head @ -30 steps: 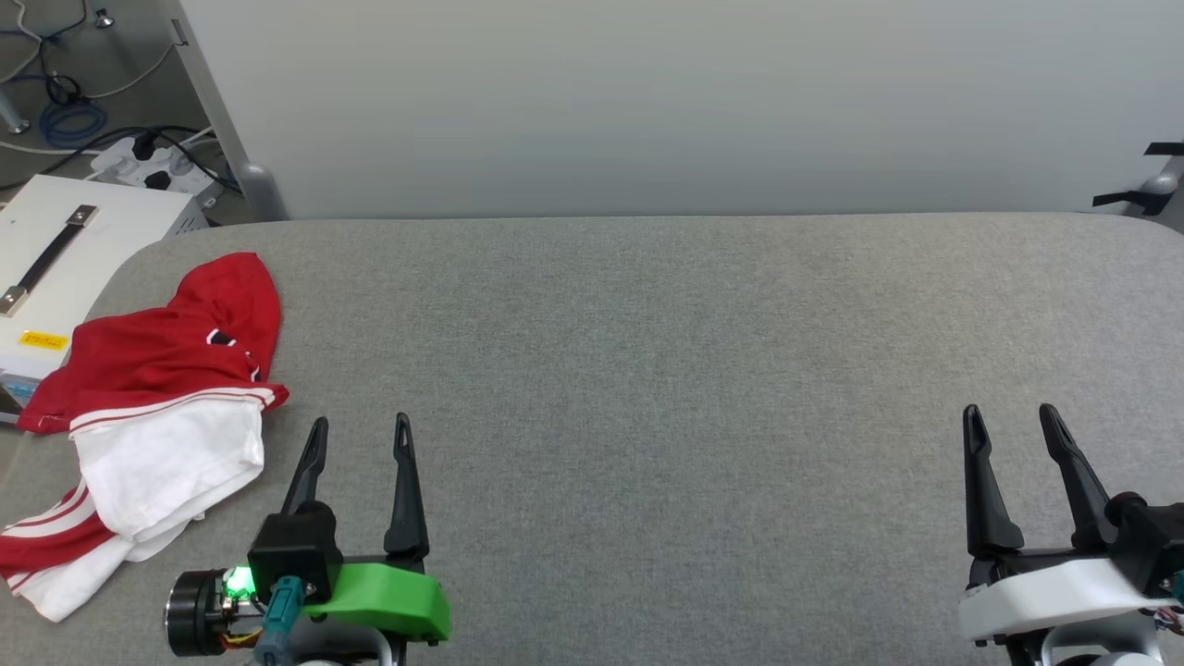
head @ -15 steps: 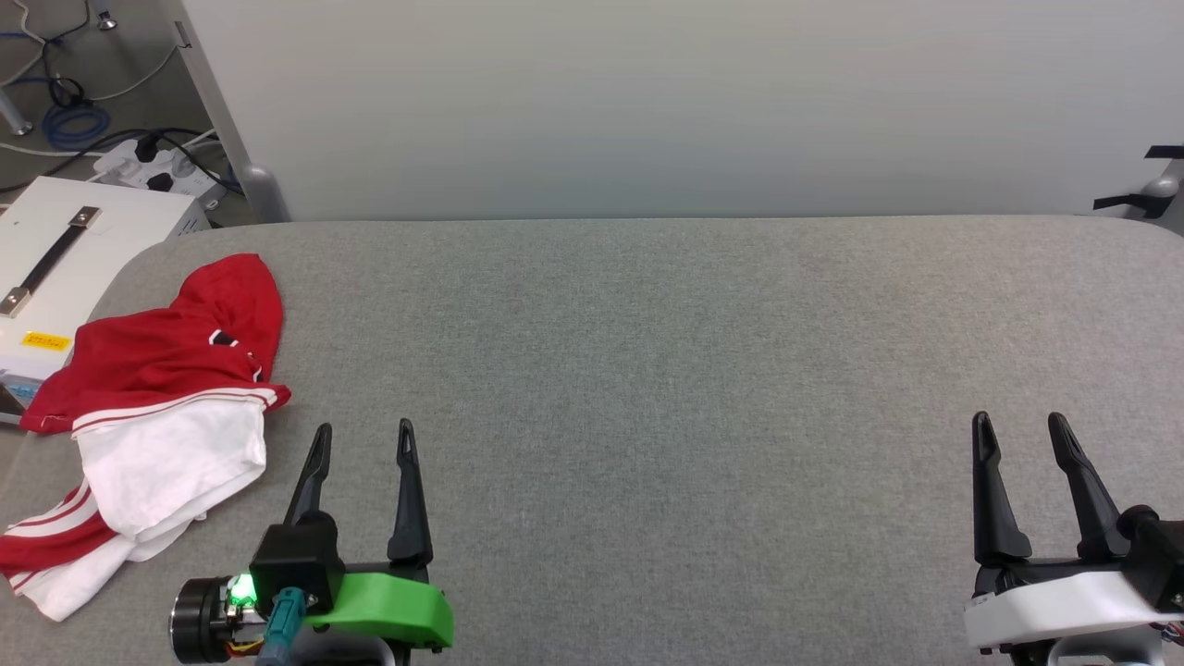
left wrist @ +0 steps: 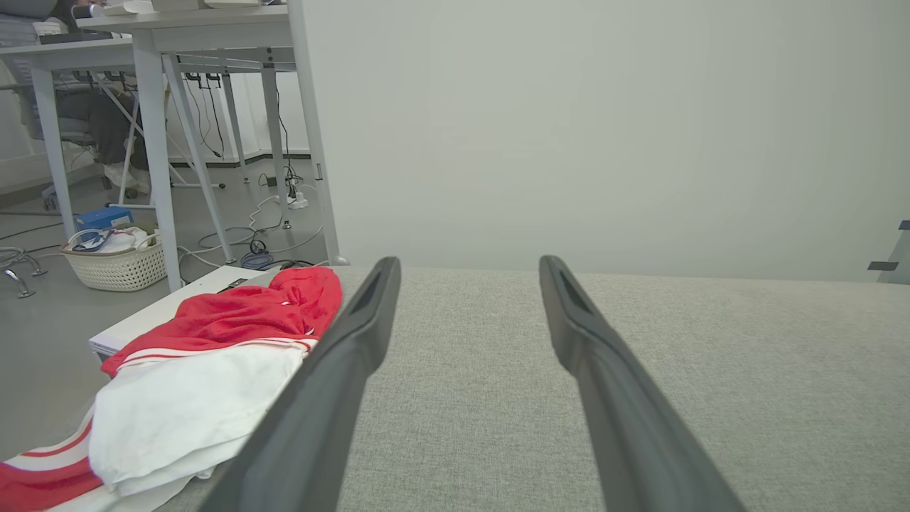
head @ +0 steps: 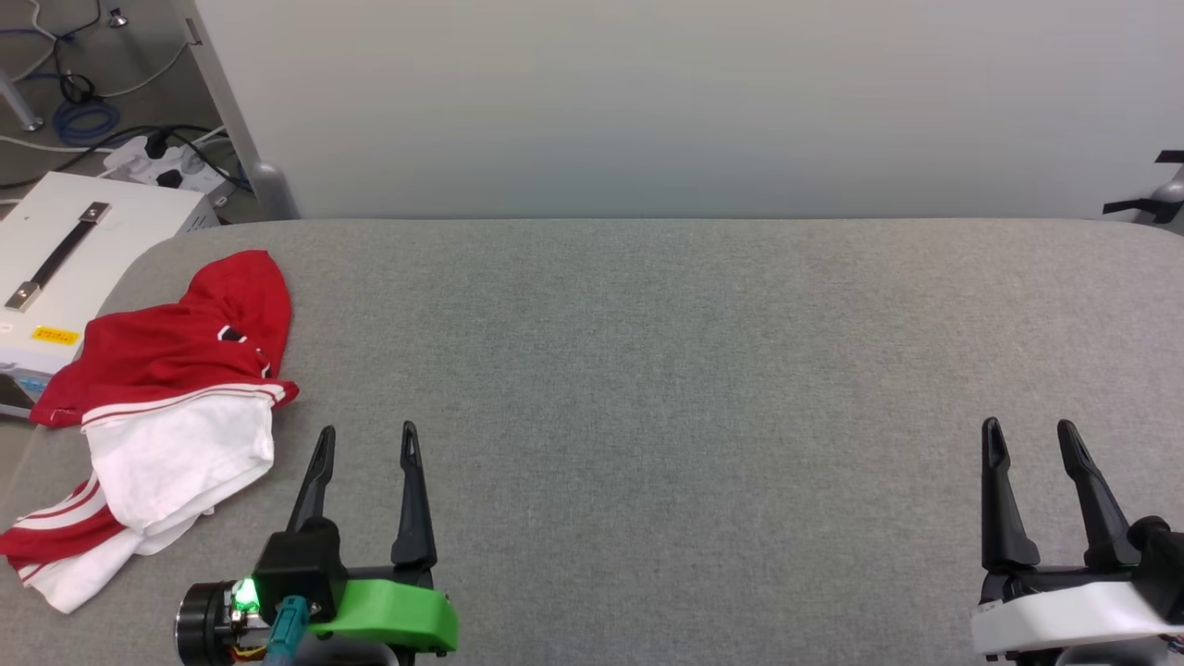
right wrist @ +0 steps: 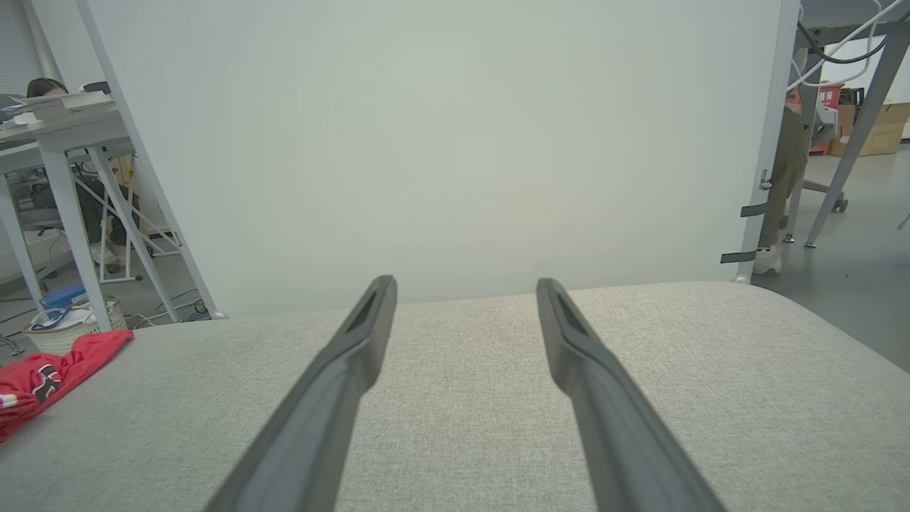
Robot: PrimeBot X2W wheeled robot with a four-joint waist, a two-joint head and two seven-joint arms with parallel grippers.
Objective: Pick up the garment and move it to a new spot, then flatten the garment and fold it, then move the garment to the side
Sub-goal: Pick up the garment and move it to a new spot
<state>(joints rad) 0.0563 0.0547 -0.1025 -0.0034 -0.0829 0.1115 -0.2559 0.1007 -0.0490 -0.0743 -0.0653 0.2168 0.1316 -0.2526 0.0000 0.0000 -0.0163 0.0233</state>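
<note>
Grey woven fabric covers the wide, round-cornered table (head: 647,370), and a pale partition panel (head: 647,92) stands along its far edge. Both grippers sit at the near side of the table, fingers pointing toward the panel. The left gripper (head: 367,431), on a green mount with a small green light lit at its wrist, has its two dark fingers spread apart with nothing between them. The right gripper (head: 1029,425), on a white mount, is likewise spread and empty, well apart from the left one across bare cloth.

The garment (head: 176,370) lies crumpled at the table's left end, to the left of the left gripper, near its left finger but not touching it. Its red body is bunched up beyond the level of the fingertips, and a scrap of black-and-white print shows in one fold. A white sleeve with thin red stripes at its edge lies roughly level with the fingers. Red-and-white striped trim trails back beside the gripper's base.

Past the garment, off the table's left edge, is a white case (head: 55,250) with a black handle and a yellow label. A power strip (head: 166,162) and loose cables (head: 83,120) lie on the floor beyond it. A woven basket (left wrist: 117,263) stands farther off under white-legged desks (left wrist: 153,142). A person's leg (right wrist: 782,178) shows past the panel's right edge.
</note>
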